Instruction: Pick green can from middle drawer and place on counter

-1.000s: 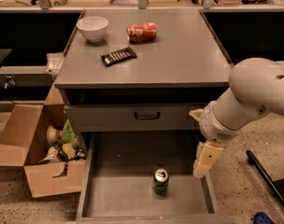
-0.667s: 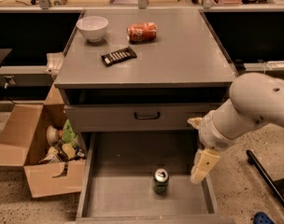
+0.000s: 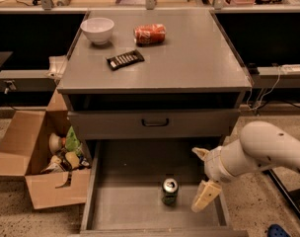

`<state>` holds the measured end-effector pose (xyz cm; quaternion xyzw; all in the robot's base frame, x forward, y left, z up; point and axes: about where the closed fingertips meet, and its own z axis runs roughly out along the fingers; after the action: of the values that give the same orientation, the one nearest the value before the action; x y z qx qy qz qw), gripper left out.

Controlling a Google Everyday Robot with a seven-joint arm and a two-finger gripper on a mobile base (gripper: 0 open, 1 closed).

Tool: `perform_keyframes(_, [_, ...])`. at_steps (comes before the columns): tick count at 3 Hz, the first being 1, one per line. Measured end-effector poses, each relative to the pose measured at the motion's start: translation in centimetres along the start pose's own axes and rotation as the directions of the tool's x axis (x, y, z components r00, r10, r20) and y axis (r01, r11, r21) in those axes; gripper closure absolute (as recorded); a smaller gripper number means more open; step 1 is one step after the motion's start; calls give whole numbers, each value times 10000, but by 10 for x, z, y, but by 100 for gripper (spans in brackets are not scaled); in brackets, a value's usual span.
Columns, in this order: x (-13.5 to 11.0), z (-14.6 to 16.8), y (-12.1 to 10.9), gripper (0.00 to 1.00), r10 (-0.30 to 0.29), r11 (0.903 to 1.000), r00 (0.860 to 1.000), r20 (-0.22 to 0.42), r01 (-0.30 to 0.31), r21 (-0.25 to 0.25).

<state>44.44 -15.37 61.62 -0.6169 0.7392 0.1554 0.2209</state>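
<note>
The green can (image 3: 169, 191) stands upright on the floor of the open middle drawer (image 3: 123, 201), near its front and right of centre. My gripper (image 3: 201, 176) is above the drawer just right of the can, apart from it. Its two pale fingers (image 3: 205, 196) are spread open and hold nothing. The white arm reaches in from the right. The grey counter (image 3: 194, 58) is the cabinet top above.
On the counter lie a white bowl (image 3: 97, 30), a red-orange can (image 3: 150, 34) on its side and a dark snack bar (image 3: 125, 59). A shut drawer front with a black handle (image 3: 155, 122) sits above the open drawer. A cardboard box (image 3: 39, 157) of items stands at the left.
My arm and gripper have moved down and left toward the drawer, closer to the green can. The can has not moved.
</note>
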Motion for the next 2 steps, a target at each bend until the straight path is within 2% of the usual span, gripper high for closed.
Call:
perform_keyframes(1, [21,55,1,0,217,9995,9917,1270,-185,-259])
perform_keyframes(2, [34,92,2,0,385,9976,9754,2171,-251,-642])
